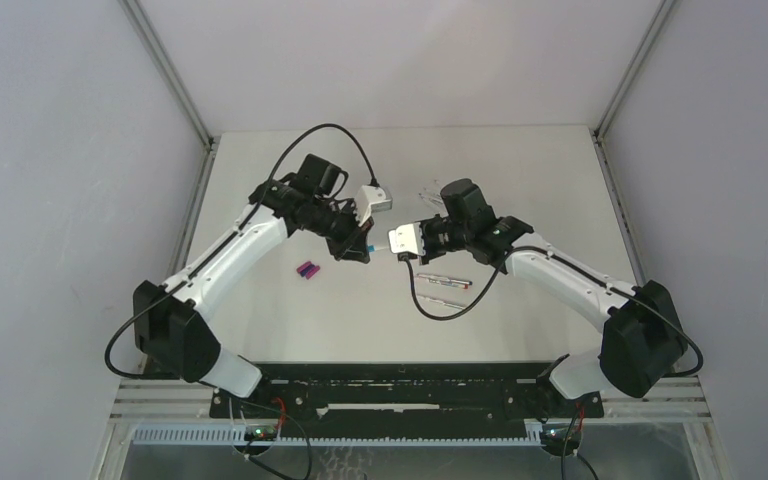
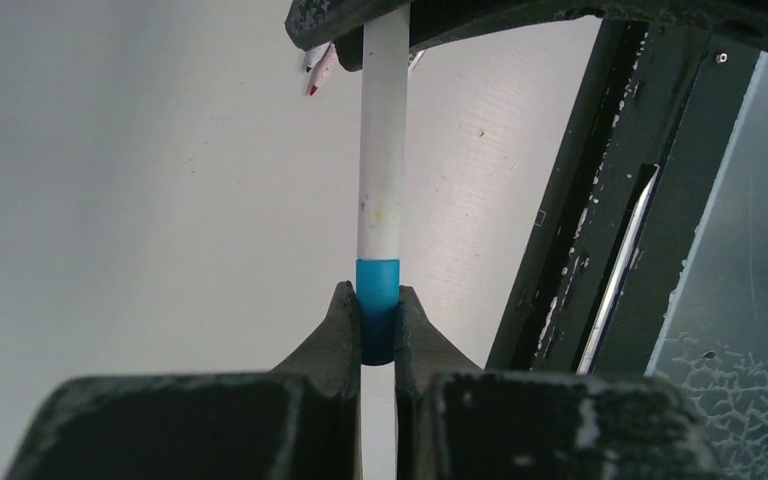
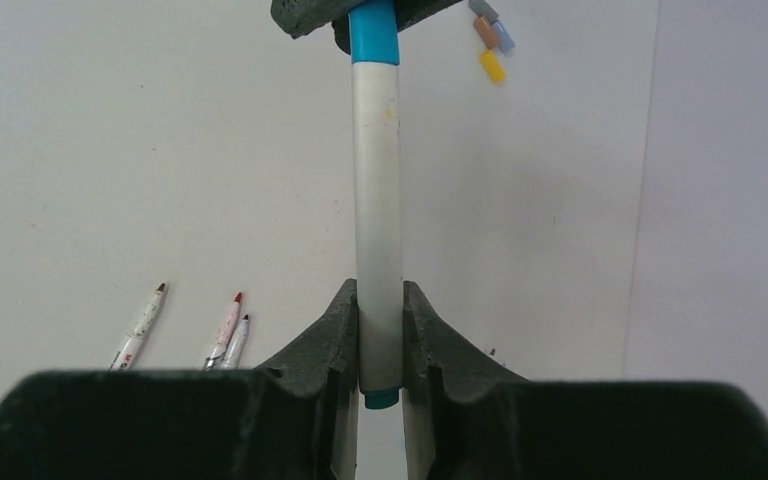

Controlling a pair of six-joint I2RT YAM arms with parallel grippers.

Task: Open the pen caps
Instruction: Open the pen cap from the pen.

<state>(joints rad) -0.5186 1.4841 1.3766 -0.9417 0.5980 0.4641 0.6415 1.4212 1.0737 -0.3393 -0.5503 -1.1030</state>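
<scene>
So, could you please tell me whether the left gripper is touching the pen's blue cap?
Touching. The left wrist view shows the left gripper shut on the blue cap, both fingers pressed against its sides.

No legible text anywhere, red marks on the loose pens [image 3: 140,328] too small to read

We look down on a matte white tabletop [image 1: 520,180] closed in by plain pale-grey wall panels: a back panel [image 1: 400,50], a left panel [image 1: 60,150] and a right panel [image 1: 730,130]. Slim silver metal struts [image 1: 168,70] run up the two far corners. Along the table's near edge lies a black metal mounting rail [image 1: 400,378], and just beyond it a white slotted cable duct [image 1: 360,433]. Below that we make out a mottled grey surface [image 1: 440,462], possibly the floor. The light is soft and even, and the shadows are faint.
</scene>
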